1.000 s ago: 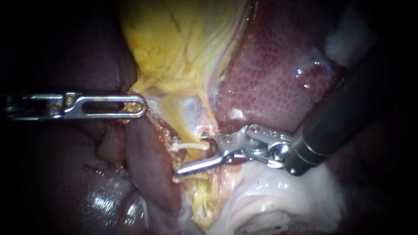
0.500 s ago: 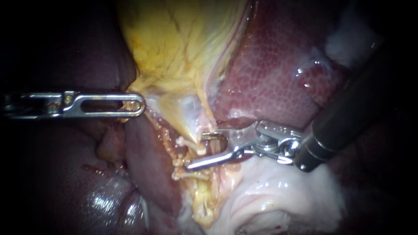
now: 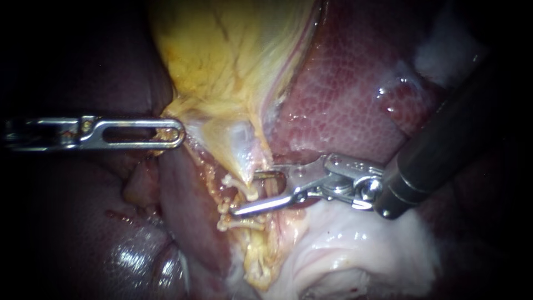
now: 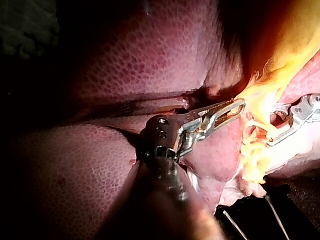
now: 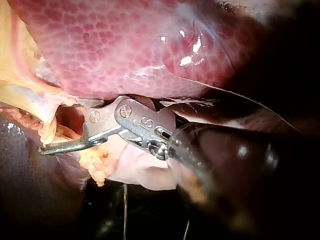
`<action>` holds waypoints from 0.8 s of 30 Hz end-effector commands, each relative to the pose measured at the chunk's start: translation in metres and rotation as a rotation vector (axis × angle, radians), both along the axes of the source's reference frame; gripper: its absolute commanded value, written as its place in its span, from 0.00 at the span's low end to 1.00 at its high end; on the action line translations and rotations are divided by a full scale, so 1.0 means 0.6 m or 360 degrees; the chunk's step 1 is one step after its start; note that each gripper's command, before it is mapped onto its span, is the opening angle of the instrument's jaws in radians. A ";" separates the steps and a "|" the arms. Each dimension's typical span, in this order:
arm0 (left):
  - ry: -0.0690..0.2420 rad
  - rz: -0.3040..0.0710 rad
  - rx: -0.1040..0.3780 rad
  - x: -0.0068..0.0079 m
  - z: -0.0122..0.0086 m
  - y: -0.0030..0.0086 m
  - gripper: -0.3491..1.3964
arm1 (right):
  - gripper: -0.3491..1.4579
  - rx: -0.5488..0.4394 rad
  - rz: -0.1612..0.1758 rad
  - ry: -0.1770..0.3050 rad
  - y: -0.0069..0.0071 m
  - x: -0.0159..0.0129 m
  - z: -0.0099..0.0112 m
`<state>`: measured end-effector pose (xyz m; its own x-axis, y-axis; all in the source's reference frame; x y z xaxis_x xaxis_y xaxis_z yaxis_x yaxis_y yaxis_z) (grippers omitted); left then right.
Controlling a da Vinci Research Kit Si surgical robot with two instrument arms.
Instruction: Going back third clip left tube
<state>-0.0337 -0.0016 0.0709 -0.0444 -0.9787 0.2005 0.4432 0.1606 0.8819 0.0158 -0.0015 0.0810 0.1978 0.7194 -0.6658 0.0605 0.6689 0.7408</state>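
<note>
The gallbladder (image 3: 222,55) is being gripped at its yellow edge by the left instrument's (image 3: 172,134) jaws. The right instrument's (image 3: 249,193) jaws are being held apart, empty, beside the clipped tube (image 3: 244,186) under the gallbladder's tapered end.

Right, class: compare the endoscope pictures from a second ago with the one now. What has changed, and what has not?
The right instrument has drawn back along its shaft, toward the right and slightly up, with most of that move in the first half second. The left instrument still holds the gallbladder and has not moved. The liver lies as before.
</note>
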 end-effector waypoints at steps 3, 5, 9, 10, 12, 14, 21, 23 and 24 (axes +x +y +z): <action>0.0000 0.0000 0.0000 0.0001 0.0000 0.0000 0.00 | 0.52 0.0002 -0.0004 0.0003 -0.0003 -0.0012 0.0000; 0.0000 0.0000 0.0000 0.0001 0.0001 0.0000 0.00 | 0.52 0.0002 -0.0012 0.0002 -0.0005 -0.0020 -0.0005; 0.0000 0.0001 0.0000 0.0001 0.0001 0.0000 0.00 | 0.52 0.0006 -0.0022 0.0010 -0.0008 -0.0033 -0.0018; 0.0000 0.0001 0.0000 0.0001 0.0001 0.0000 0.00 | 0.52 0.0008 -0.0027 0.0013 -0.0009 -0.0035 -0.0021; 0.0000 0.0001 0.0000 0.0001 0.0001 0.0000 0.00 | 0.52 0.0009 -0.0029 0.0015 -0.0010 -0.0038 -0.0026; 0.0000 0.0001 0.0000 0.0001 0.0001 0.0000 0.00 | 0.52 0.0011 -0.0034 0.0019 -0.0011 -0.0040 -0.0028; 0.0000 0.0001 0.0000 0.0001 0.0001 0.0000 0.00 | 0.52 0.0021 -0.0055 0.0033 -0.0008 -0.0061 -0.0044; 0.0000 0.0001 0.0000 0.0001 0.0001 0.0000 0.00 | 0.52 0.0012 -0.0062 0.0041 -0.0002 -0.0075 -0.0059; 0.0000 0.0001 -0.0001 0.0001 0.0002 0.0000 0.00 | 0.52 -0.0002 -0.0066 0.0047 0.0002 -0.0081 -0.0067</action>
